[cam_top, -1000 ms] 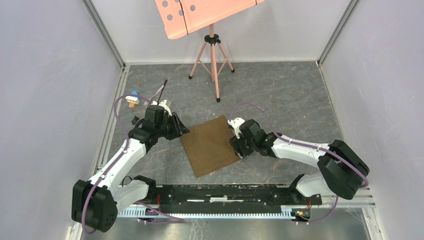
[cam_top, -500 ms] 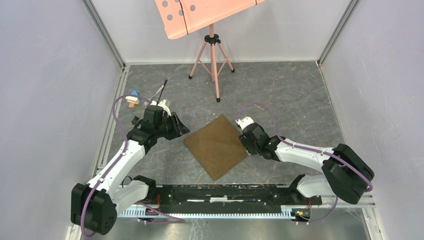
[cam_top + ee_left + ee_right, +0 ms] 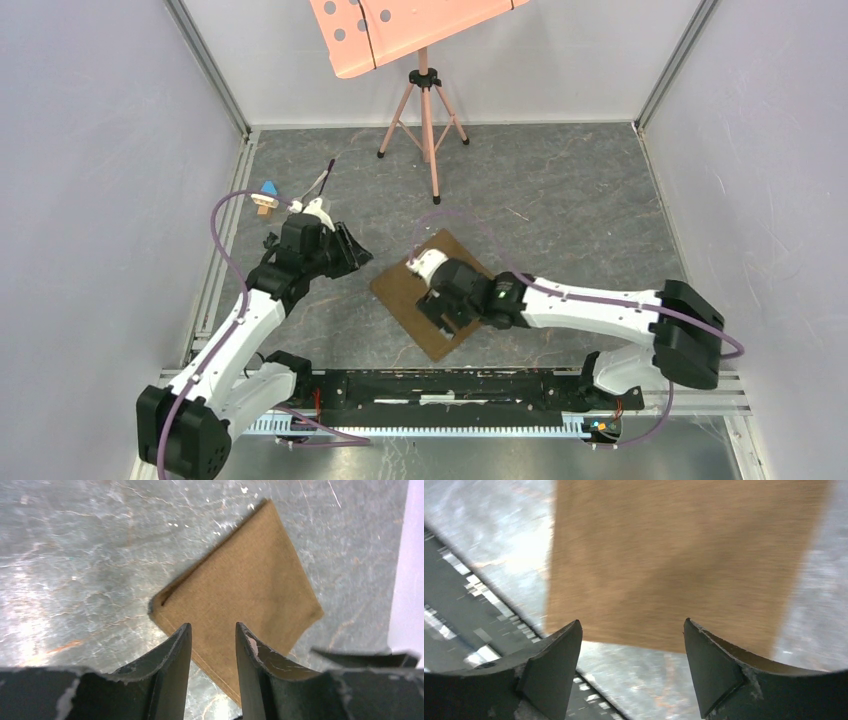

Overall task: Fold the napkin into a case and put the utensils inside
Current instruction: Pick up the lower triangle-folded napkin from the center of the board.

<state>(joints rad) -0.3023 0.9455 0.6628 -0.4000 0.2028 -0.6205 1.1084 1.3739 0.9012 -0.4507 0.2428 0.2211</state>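
The olive-brown napkin (image 3: 400,288) lies flat on the grey floor as a diamond. It also shows in the left wrist view (image 3: 240,580) and the right wrist view (image 3: 674,555). My right gripper (image 3: 438,312) hovers over the napkin's near half, jaws wide open and empty (image 3: 631,627). My left gripper (image 3: 357,250) is open and empty just left of the napkin, its jaws a little apart and pointing at the napkin's left corner (image 3: 212,630). The spoon (image 3: 324,178) lies at the far left with a thin silvery utensil beside it, too small to tell apart.
A blue, white and tan toy block (image 3: 266,197) and a tiny black piece (image 3: 270,240) lie near the left wall. A pink stand (image 3: 428,110) is at the back. The black base rail (image 3: 450,385) runs along the near edge and shows in the right wrist view (image 3: 464,625).
My right arm has swung left from the napkin's right edge to above the napkin. The napkin turned slightly. My left gripper moved slightly left.
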